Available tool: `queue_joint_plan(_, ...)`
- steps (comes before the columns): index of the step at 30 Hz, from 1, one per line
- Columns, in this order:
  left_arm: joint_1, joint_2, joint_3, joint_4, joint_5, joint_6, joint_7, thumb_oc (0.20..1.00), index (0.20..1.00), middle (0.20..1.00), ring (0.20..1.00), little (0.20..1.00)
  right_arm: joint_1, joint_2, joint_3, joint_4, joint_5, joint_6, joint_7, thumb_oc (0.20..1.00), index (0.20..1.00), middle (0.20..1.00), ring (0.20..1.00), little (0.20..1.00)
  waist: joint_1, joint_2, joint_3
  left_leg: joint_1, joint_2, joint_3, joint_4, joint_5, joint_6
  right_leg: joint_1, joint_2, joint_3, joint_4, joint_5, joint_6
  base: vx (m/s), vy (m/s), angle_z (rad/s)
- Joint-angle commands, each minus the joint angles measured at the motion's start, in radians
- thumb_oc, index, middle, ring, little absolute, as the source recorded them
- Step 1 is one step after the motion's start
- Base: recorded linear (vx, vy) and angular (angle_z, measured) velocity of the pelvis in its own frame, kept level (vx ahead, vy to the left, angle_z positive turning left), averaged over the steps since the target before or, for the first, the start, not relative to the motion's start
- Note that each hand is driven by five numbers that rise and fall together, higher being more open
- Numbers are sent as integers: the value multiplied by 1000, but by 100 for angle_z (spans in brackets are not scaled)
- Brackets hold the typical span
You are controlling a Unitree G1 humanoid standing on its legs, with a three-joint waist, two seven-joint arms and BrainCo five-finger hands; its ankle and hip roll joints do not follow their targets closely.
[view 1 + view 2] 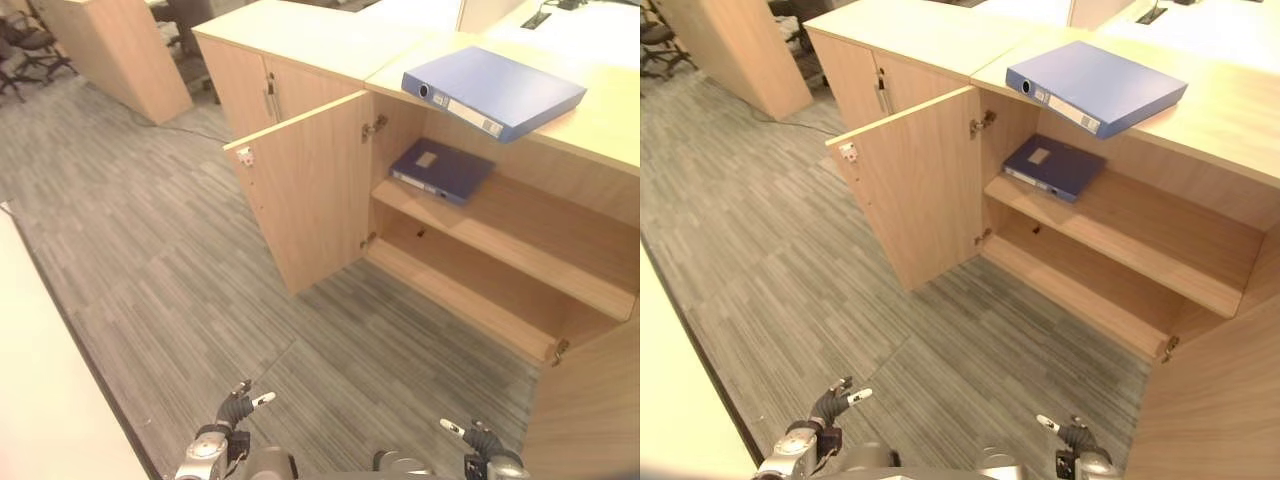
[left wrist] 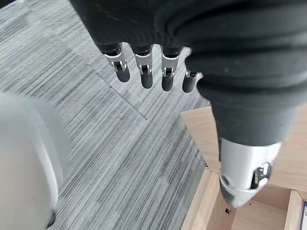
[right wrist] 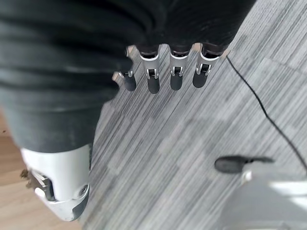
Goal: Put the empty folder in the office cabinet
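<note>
Since both hands hang low over the grey carpet with nothing in them, we've got the whole pickup ahead of us. Our left hand (image 1: 232, 412) and right hand (image 1: 478, 440) sit at the bottom edge of the head views, and each wrist view shows the fingers (image 2: 144, 72) straight and relaxed, holding nothing.

The blue lever-arch folder (image 1: 492, 90) lies flat on the worktop (image 1: 330, 40) above the open cabinet (image 1: 500, 250), one corner poking out past the front edge. A darker blue folder (image 1: 441, 169) already lies flat on the upper shelf (image 1: 520, 215), toward its left end. The left cabinet door (image 1: 305, 190) stands wide open.

What worries us: the folder is broad and flat, so grabbing it one-handed could let it tip or slide off the edge onto the floor. The overhanging corner looks like the easiest grab point, but a clumsy nudge there probably pushes it further back instead. Going in, we could also clip the open door or bump the folder already inside. We can't tell from here whether the top one is actually empty; it looks closed, with a spine label and ring hole.
</note>
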Motion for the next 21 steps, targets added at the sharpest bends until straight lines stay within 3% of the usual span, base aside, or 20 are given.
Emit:
queue_joint_plan(1, -19, -11, -23, -33, -4, -36, 19, 1000, 1000, 1000, 1000, 1000, 18, -30, 9, -34, 20, -16, -3, 1000, 1000, 1000, 1000, 1000, 10, 39, 24, 126, -2, -56, -159, -24, -13, -41, -11, -2, -70, 29, 87, 266, 131, -67)
queue_joint_plan(2, -22, -13, -30, -29, -3, -36, 20, 1000, 1000, 1000, 1000, 1000, 15, -28, 16, -36, 18, -17, -4, 1000, 1000, 1000, 1000, 1000, 20, 48, 21, 100, -4, -129, -221, -10, -17, -37, -9, 34, -73, 24, 93, 503, 235, -85)
queue_joint_plan(3, -31, -17, -39, -22, -13, -41, 23, 1000, 1000, 1000, 1000, 1000, 5, -28, 31, -37, 9, -17, -7, 1000, 1000, 1000, 1000, 1000, 44, 62, 21, 61, -10, -263, -321, 48, -39, -28, 9, 113, -70, 11, 96, 532, 195, -87)
queue_joint_plan(6, -44, -18, -42, -8, -17, -43, 24, 1000, 1000, 1000, 1000, 1000, -1, -28, 42, -37, -3, -15, -8, 1000, 1000, 1000, 1000, 1000, 56, 61, 23, 17, -19, -300, -366, 61, -52, -12, 18, 173, -71, -9, 100, 315, 140, -144)
queue_joint_plan(9, -44, -20, -31, 19, -10, -41, 23, 1000, 1000, 1000, 1000, 1000, -7, -25, 35, -22, -14, -7, -3, 1000, 1000, 1000, 1000, 1000, 65, 62, 16, -5, -3, -245, -375, 67, -57, 13, 3, 251, -70, -37, 119, 320, 264, -89)
queue_joint_plan(13, -39, -15, -36, 22, 10, -37, 14, 1000, 1000, 1000, 1000, 1000, 4, -11, 30, -16, -25, 0, 1, 1000, 1000, 1000, 1000, 1000, 60, 51, 2, 19, -8, -198, -359, 68, -51, 11, -42, 279, -54, -36, 145, 192, 263, -62)
queue_joint_plan(17, -41, 16, -37, 4, 27, -34, 13, 1000, 1000, 1000, 1000, 1000, -7, 19, 30, -22, -15, 7, 3, 1000, 1000, 1000, 1000, 1000, 52, 10, -19, 58, -62, -121, -332, -14, 10, -58, -103, 334, 28, -8, 189, 186, 318, -37)
queue_joint_plan(18, -42, 17, -37, 3, 27, -34, 13, 1000, 1000, 1000, 1000, 1000, -8, 20, 30, -22, -15, 7, 3, 1000, 1000, 1000, 1000, 1000, 55, 12, -18, 51, -59, -119, -327, -7, 10, -66, -99, 341, 29, 1, 191, 107, 169, -51)
queue_joint_plan(21, -52, 35, -33, -12, 20, -33, 17, 1000, 1000, 1000, 1000, 1000, -34, 35, 35, -45, -4, 3, 5, 1000, 1000, 1000, 1000, 1000, 64, 7, -12, 78, -89, -62, -299, -67, 48, -124, -121, 287, 135, 39, 212, 94, 254, -52)
